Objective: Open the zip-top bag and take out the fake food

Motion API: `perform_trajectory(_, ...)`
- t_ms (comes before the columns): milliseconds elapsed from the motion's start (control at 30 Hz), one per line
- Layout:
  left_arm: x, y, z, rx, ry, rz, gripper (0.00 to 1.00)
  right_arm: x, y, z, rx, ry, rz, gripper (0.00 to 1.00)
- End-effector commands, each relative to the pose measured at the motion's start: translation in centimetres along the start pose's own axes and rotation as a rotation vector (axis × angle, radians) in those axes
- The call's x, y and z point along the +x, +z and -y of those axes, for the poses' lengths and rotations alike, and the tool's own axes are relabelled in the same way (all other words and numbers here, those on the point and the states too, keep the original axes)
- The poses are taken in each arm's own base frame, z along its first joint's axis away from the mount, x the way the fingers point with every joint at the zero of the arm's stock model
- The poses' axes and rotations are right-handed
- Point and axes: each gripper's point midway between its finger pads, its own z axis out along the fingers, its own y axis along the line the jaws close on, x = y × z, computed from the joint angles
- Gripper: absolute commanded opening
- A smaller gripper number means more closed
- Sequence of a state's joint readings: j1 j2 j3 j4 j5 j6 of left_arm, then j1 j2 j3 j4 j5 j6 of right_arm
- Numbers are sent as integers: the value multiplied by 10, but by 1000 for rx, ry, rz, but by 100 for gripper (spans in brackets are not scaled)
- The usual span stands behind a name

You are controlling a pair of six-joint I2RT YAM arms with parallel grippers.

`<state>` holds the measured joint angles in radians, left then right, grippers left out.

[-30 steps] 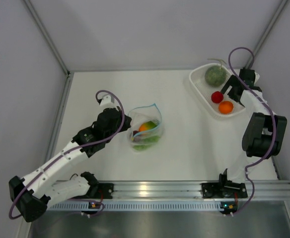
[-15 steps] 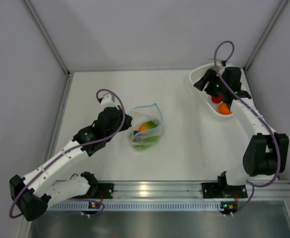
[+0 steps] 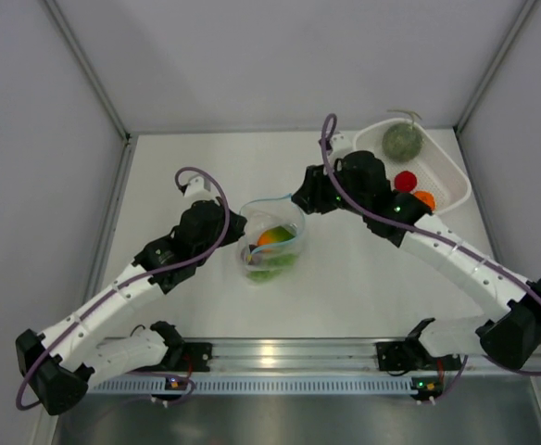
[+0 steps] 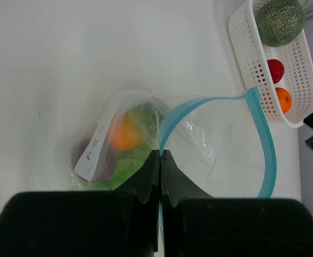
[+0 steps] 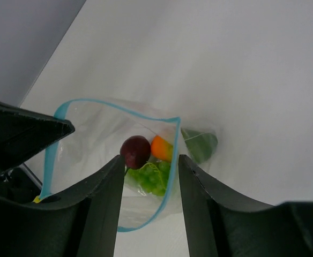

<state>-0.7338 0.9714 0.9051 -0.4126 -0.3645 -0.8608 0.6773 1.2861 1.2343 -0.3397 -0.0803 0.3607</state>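
Two arms meet near the middle of a white worktop (image 3: 345, 278) closed in by grey walls at the back and both sides; open surface lies around the bag on every side except where the arms stand; a white perforated basket (image 3: 448, 176) sits in the far right corner, close to the right wall, well apart from the bag; the zip-top bag (image 3: 272, 243) stands mid-worktop with its mouth spread wide, blue zip strip (image 4: 263, 128) curving round the opening; the left hand (image 4: 161, 158) is pinched together on that strip at the bag's left rim; the right hand (image 5: 149, 159) hangs just outside the mouth, by the bag's right rim, fingers apart and holding nothing; of the fake food, a grey-green melon (image 3: 403, 142), red ball (image 3: 405, 181) and orange ball (image 3: 424, 197) lie in the basket, while an orange piece (image 3: 270, 237), leafy green piece (image 3: 270, 269) and dark red piece (image 5: 135, 151) lie inside the bag; a white label (image 4: 95, 152) on the bag carries small symbols too small to read.
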Motion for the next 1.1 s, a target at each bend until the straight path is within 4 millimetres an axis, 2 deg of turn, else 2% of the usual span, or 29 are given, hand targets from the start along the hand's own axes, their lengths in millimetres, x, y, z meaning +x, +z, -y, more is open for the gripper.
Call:
perform_trajectory(0, -18, -7, 12, 31, -48, 49, 0, -3, -4, -25, 30, -102, 10, 45)
perform_trajectory(133, -16, -7, 13, 37, -57, 40, 0, 15, 8, -52, 12, -150, -45, 42)
perform_trajectory(233, -16, -7, 14, 40, -64, 40, 0, 17, 14, -57, 27, -150, -56, 40)
perform_trajectory(367, -17, -8, 15, 44, -76, 43, 0, 30, 30, -69, 27, -158, -102, 37)
perform_trajectory(400, -18, -10, 16, 48, -81, 46, 0, 25, 32, -73, 30, -156, -93, 37)
perform_trajectory(433, -18, -9, 16, 47, -82, 45, 0, 33, 39, -75, 31, -161, -118, 37)
perform_trajectory(500, -19, -10, 18, 55, -92, 44, 0, 31, 45, -80, 30, -155, -121, 37)
perform_trajectory(633, -16, -12, 18, 61, -109, 34, 0, 47, 69, -79, 51, -145, -173, 35)
perform_trajectory(833, -18, -13, 13, 46, -140, 55, 0, 64, 94, -76, 94, -118, -203, 33)
perform_trajectory(1067, -18, -11, 8, 26, -148, 67, 0, 82, 103, -81, 107, -111, -181, 33)
